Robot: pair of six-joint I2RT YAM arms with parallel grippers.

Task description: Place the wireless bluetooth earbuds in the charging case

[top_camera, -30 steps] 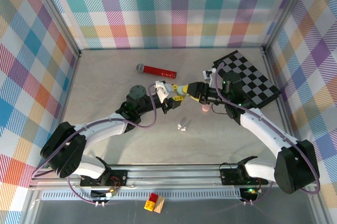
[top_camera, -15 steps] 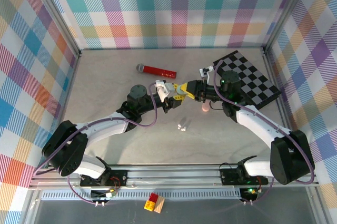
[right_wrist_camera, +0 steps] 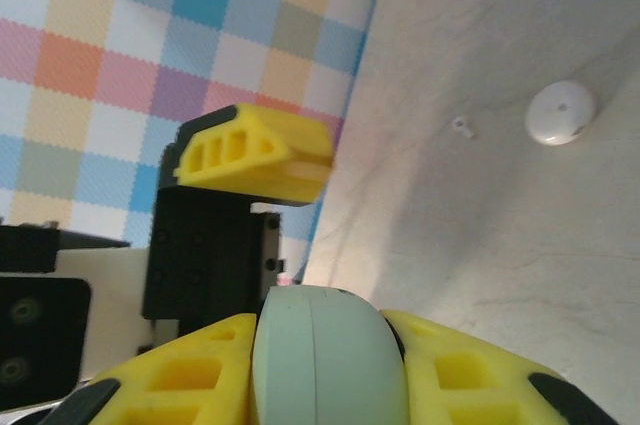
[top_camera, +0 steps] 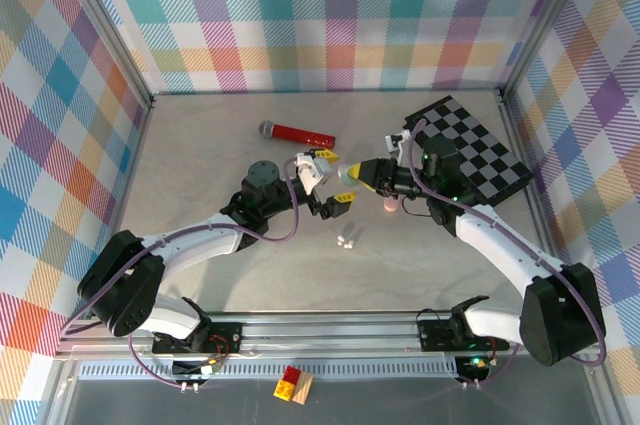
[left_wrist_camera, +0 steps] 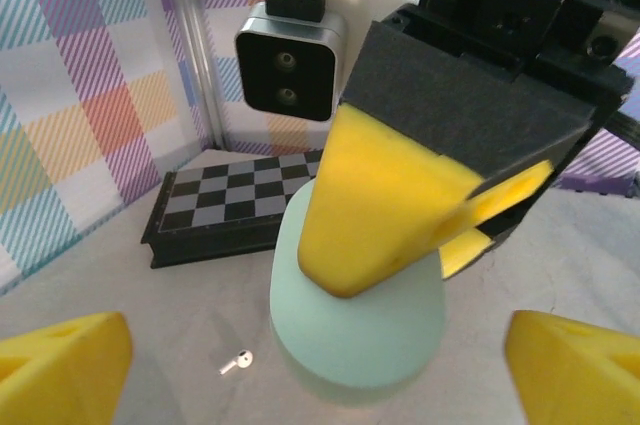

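Right end effector (top_camera: 355, 174) clamps the pale green charging case (left_wrist_camera: 355, 330); left end effector (top_camera: 332, 177) gapes wide, empty.

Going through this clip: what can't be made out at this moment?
Left wrist view: a finger of the right gripper covers the upper part of the pale green case; contents hidden.
Right wrist view: the bottom edge cuts that case off.
Top view: the earbuds are too small to count.

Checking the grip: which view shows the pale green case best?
Left wrist: the pale green case shows its broad face. Right wrist shows its edge in the right tool; top external, a speck.
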